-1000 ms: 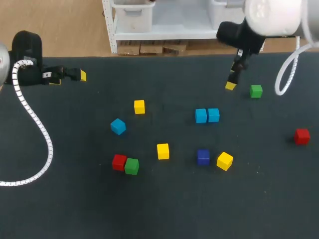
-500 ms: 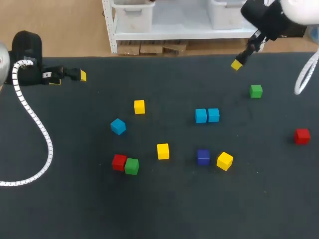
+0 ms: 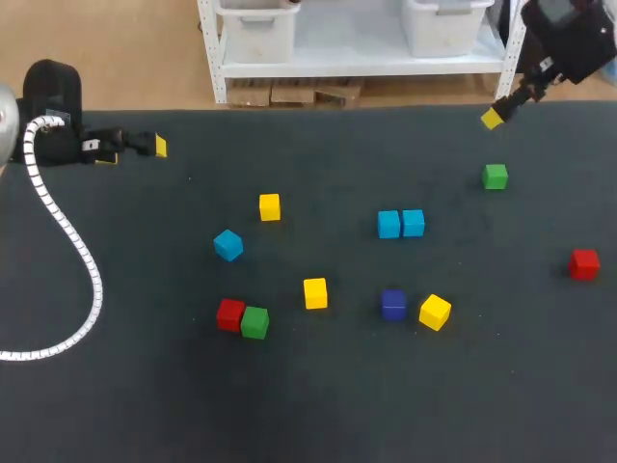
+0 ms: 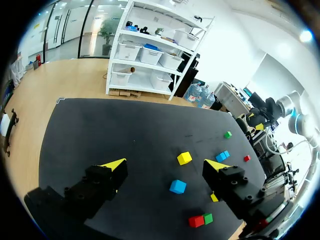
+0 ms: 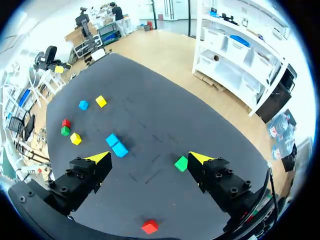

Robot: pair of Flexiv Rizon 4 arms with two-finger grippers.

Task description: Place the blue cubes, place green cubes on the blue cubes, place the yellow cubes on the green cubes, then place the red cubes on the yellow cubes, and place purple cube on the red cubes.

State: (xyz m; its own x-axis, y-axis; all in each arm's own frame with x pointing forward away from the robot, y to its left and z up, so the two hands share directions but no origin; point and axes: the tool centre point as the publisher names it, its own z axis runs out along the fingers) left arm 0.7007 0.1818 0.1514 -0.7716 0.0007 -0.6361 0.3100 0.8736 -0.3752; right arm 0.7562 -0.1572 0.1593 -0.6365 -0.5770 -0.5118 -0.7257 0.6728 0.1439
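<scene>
Our left gripper [image 4: 166,165] sits at the far left edge of the table [image 3: 116,386], its fingers spread wide with nothing between them. The lone blue cube [image 3: 228,244] lies left of centre, apart from the others, and we judge it to be the left arm's job. We should come straight down over it and square the fingers to two flat faces, since it sits turned. Then we set it flush beside the blue pair [image 3: 400,224], whose two cubes lie touching side by side in the middle.

Nearer us, the near green cube [image 3: 254,322] touches a red cube [image 3: 230,313], so a grasp there should close across the free faces, not the shared one. The purple cube [image 3: 392,304] lies on the near side of the pair, and we must keep clear of it when lowering.

The far green cube [image 3: 496,177] stands alone to the right of the pair and looks easy to take. Our right gripper [image 5: 149,158] hangs above the far right corner, likewise spread and empty, and it is closest to that cube. The blue base looks unfinished to us, so stacking the greens should wait.
</scene>
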